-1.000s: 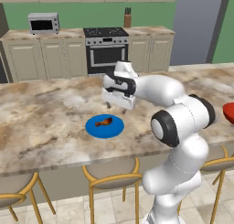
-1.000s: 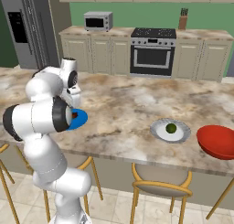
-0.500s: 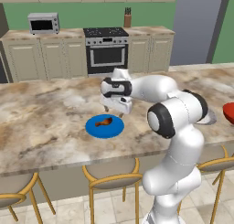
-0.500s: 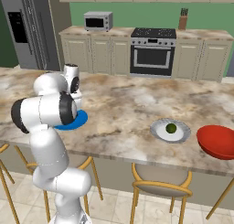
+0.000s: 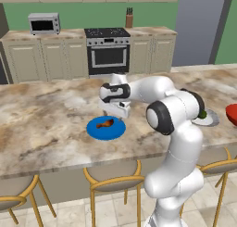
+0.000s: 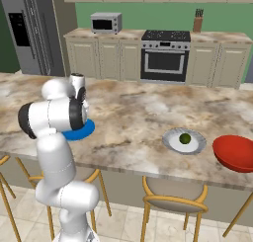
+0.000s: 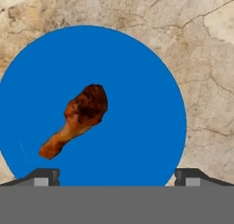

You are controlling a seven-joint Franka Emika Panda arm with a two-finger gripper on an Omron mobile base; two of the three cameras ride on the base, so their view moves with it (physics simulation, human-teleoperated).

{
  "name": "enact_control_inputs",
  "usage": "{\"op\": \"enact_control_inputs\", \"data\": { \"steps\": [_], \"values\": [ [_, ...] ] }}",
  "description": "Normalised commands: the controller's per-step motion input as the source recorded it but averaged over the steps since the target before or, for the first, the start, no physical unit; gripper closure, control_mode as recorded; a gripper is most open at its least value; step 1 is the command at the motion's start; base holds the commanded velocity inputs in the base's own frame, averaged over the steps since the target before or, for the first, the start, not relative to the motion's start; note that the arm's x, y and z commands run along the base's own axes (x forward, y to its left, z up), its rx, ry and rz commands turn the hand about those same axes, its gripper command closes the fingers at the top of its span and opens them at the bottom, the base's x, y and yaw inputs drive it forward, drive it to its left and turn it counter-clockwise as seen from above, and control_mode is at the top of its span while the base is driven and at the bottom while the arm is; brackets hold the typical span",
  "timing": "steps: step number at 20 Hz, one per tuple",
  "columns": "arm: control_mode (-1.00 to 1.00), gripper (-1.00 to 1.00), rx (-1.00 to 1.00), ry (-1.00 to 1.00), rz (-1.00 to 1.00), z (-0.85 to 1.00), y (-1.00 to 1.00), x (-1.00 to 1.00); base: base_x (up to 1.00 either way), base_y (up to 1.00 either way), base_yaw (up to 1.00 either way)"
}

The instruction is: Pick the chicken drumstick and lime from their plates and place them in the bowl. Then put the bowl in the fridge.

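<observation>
- Fingers (image 7: pixel 117 177) spread wide apart, nothing between them, hanging above the blue plate (image 7: pixel 151 127) on the marble tabletop (image 5: pixel 41 124).
- Chicken drumstick (image 7: pixel 77 118) lying loose on that plate, ahead of the fingers and a bit toward the left one (image 7: pixel 42 177); thick end pointing away, thin bone end angled back toward the left tip.
- Not centred between the tips at all, so a straight drop probably lands the left finger on the meat instead of beside it. Could shove it across the glossy plate or flick it off onto the tabletop.
- Diagonal lie also a worry: closing across the tapered bone end likely squirts it out. Better to roll the wrist and square up on the thick part first.
- Coming down too hard could jam the tips into the plate and skid the whole thing.
- Lime (image 6: pixel 185 138) sitting on the pale plate (image 6: pixel 173 143) well off to the right, red bowl (image 6: pixel 236 153) just beyond it near the tabletop edge; long carry, so a weak pinch might drop the drumstick halfway.
- Fridge (image 6: pixel 24 31) way back in the left corner, doors closed from what can be made out.
</observation>
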Motion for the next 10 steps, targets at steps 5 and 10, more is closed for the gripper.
{"op": "enact_control_inputs", "data": {
  "steps": [5,10],
  "values": [
    [-1.00,-1.00,0.00,-0.07,0.00,-0.28,0.09,0.04,0.00,0.00,0.00],
    [-1.00,-1.00,0.00,-0.12,0.00,-0.20,0.04,0.07,0.00,0.00,0.00]
  ]
}}
